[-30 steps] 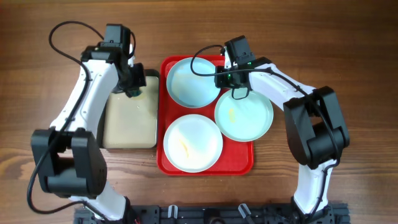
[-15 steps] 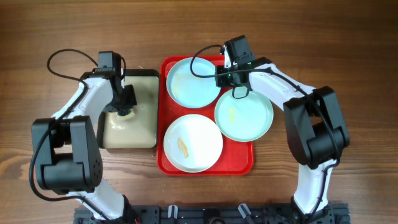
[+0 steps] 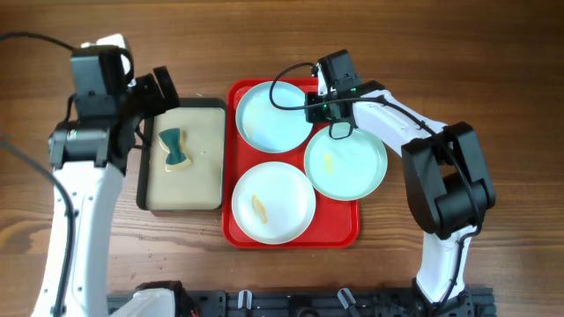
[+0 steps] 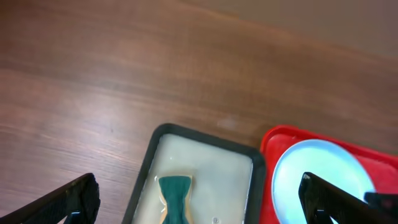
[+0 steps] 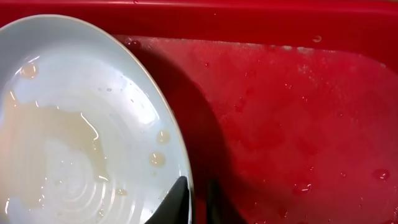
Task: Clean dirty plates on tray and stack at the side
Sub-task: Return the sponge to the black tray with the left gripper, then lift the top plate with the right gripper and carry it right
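Note:
The red tray [image 3: 348,218] holds three plates: a pale blue one [image 3: 269,119] at the back, a pale green one [image 3: 352,172] with a yellow smear on the right, and a white one [image 3: 282,189] with a smear in front. My right gripper [image 3: 310,113] is shut on the pale blue plate's right rim. In the right wrist view one fingertip [image 5: 179,198] lies inside the wet plate [image 5: 74,124] and the other is under its rim, over the tray floor [image 5: 298,112]. My left gripper [image 3: 155,92] hangs open and empty above the table's back left, fingers [image 4: 71,202] spread wide.
A black-rimmed beige tray [image 3: 198,180] sits left of the red tray. A green sponge [image 3: 176,148] pinched at its middle lies on it, also seen in the left wrist view as the sponge [image 4: 174,196]. Bare wood table [image 3: 493,70] surrounds both trays.
My left gripper has let go of the sponge, opened wide and lifted back and to the left. The sponge now lies on the beige tray. My right gripper has closed tighter on the blue plate's rim.

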`<action>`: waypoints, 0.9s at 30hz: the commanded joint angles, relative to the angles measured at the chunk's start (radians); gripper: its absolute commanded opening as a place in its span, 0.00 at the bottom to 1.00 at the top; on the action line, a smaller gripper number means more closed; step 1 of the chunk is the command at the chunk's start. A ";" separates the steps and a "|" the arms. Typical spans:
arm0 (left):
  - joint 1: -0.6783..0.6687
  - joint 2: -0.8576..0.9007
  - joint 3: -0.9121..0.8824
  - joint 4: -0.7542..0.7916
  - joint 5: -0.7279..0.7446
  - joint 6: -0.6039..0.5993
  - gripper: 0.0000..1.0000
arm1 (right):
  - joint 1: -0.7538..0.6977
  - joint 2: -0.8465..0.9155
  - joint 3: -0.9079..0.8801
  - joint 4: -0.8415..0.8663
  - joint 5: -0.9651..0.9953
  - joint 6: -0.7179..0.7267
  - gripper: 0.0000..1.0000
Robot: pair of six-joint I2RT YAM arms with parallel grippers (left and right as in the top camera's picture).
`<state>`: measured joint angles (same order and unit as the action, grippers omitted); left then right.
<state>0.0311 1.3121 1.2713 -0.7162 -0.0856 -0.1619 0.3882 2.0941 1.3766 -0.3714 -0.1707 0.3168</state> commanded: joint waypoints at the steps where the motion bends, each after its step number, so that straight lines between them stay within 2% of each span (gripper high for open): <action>1: 0.006 -0.022 0.005 -0.002 -0.013 -0.010 1.00 | 0.007 0.010 -0.011 0.010 0.019 -0.002 0.04; 7: 0.006 -0.021 0.005 -0.002 -0.013 -0.010 1.00 | 0.007 -0.019 0.022 0.017 0.071 -0.002 0.04; 20: 0.006 -0.021 0.005 -0.002 -0.013 -0.010 1.00 | 0.011 -0.260 0.030 0.019 0.060 0.019 0.04; 23: 0.006 -0.021 0.005 -0.002 -0.013 -0.010 1.00 | 0.050 -0.253 0.030 0.028 0.063 0.027 0.04; 27: 0.006 -0.021 0.005 -0.002 -0.013 -0.010 1.00 | 0.190 -0.245 0.029 0.082 0.198 0.027 0.04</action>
<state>0.0311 1.3014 1.2713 -0.7181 -0.0856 -0.1623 0.5098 1.8664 1.3773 -0.3134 -0.0631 0.3325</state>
